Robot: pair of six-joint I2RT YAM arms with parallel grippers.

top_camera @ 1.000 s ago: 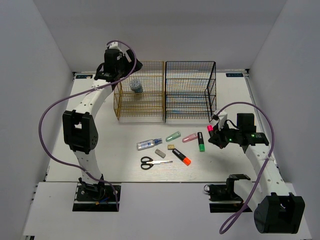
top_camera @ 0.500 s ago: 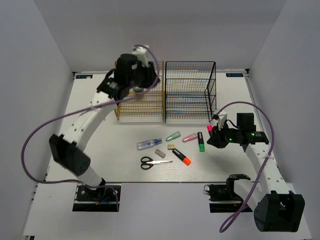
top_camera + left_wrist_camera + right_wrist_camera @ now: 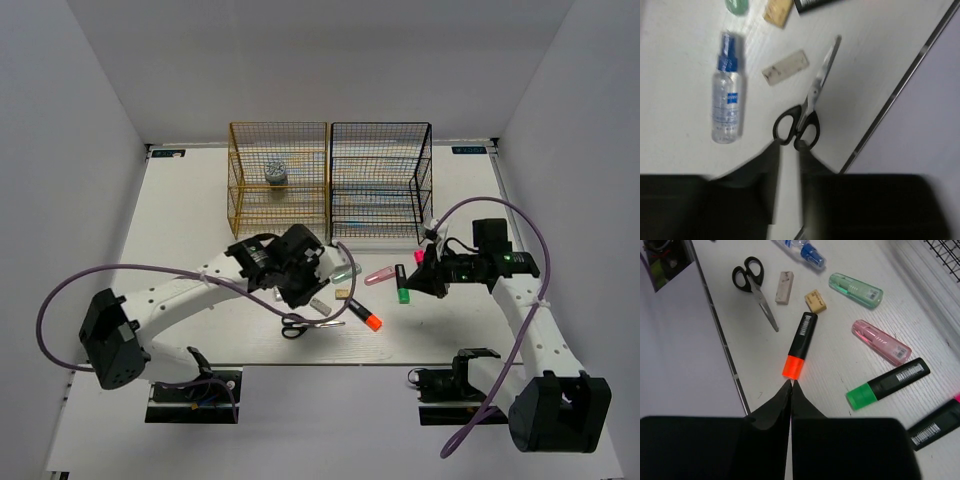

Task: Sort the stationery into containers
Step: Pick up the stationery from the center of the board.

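Bright, even light from above; one wrist view is partly smeared, the other crisp.

The top view is lit softly from overhead: the white table (image 3: 180,210) reads bright without glare, shadows beneath the arms are faint, and the side walls fall off to grey. The left wrist view is dimmer and blurred mainly at the gripper, so the scissors (image 3: 805,115) and the clear tube (image 3: 726,100) have fairly clear edges, and the left hand (image 3: 788,145) is a black, featureless mass along the bottom. The right wrist view is sharp across the table, with a small sheen on the pink highlighter (image 3: 881,342). There the right hand (image 3: 791,385) is dark and soft-edged.
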